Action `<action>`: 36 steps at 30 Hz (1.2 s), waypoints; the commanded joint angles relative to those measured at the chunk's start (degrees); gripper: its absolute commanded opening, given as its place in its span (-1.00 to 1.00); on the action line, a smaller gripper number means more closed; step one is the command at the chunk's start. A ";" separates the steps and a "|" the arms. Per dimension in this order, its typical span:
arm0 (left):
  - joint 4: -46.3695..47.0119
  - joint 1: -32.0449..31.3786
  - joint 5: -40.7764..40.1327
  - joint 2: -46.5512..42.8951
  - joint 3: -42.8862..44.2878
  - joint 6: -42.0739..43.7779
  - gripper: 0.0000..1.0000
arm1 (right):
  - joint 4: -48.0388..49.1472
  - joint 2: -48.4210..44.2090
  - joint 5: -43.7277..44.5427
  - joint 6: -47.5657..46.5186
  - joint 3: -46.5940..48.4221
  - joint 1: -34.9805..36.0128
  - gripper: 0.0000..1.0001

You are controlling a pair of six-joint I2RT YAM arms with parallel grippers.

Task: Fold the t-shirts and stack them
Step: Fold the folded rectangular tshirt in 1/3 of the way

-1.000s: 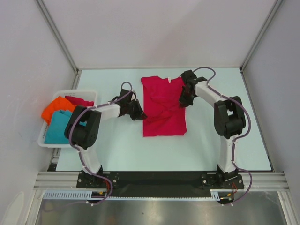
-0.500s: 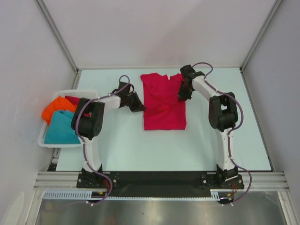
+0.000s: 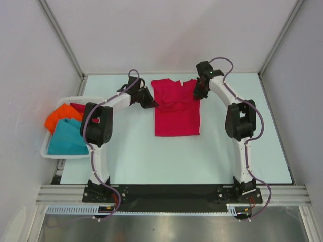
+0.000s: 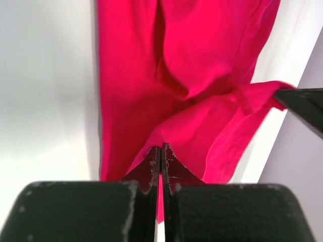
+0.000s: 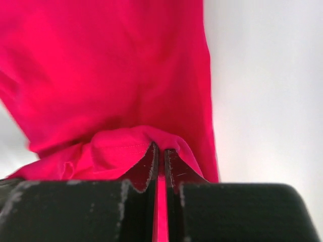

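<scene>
A crimson red t-shirt (image 3: 176, 113) lies near the middle of the bench (image 3: 151, 156), neckline toward the far edge and a fold toward the arms. Its lower part lies flat and smooth. Its upper part is creased, and the raised hem sags between its two corners. The left gripper (image 4: 160, 150) pinches the left corner and the right gripper (image 5: 159, 149) pinches the right.

Three more shirts sit bunched in a white basket (image 3: 63, 156) at the bench's left edge. They are an orange t-shirt (image 3: 59, 116), a teal t-shirt (image 3: 65, 138) nearest the arms, and a second crimson t-shirt (image 3: 83, 107), mostly covered.
</scene>
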 commanded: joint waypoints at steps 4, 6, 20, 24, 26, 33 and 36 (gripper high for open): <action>-4.57 0.91 -0.06 3.83 7.56 2.34 -0.65 | -0.82 5.50 -1.58 -0.30 11.07 -1.61 -0.77; -5.01 1.00 -0.05 3.92 7.56 2.61 -0.51 | -1.00 6.73 -3.51 -0.22 11.79 -1.70 -0.71; -5.37 1.09 0.65 3.74 6.69 2.96 -0.29 | -1.26 8.67 -5.45 -1.18 11.44 -1.44 -0.54; -4.58 1.09 0.03 1.46 3.18 3.22 -0.28 | -0.91 8.41 -5.71 -1.27 12.23 -1.79 -0.46; -4.31 1.09 -0.05 1.02 2.38 3.40 -0.28 | -0.82 8.23 -6.06 -1.27 12.75 -2.49 -0.42; -3.43 1.18 0.03 -1.26 -0.78 3.31 -0.28 | 0.05 6.13 -8.70 -0.65 10.30 -5.83 -0.42; -3.26 1.09 -0.14 -2.49 -2.10 3.49 -0.29 | 1.89 3.76 -7.74 -1.01 5.82 -6.09 -0.42</action>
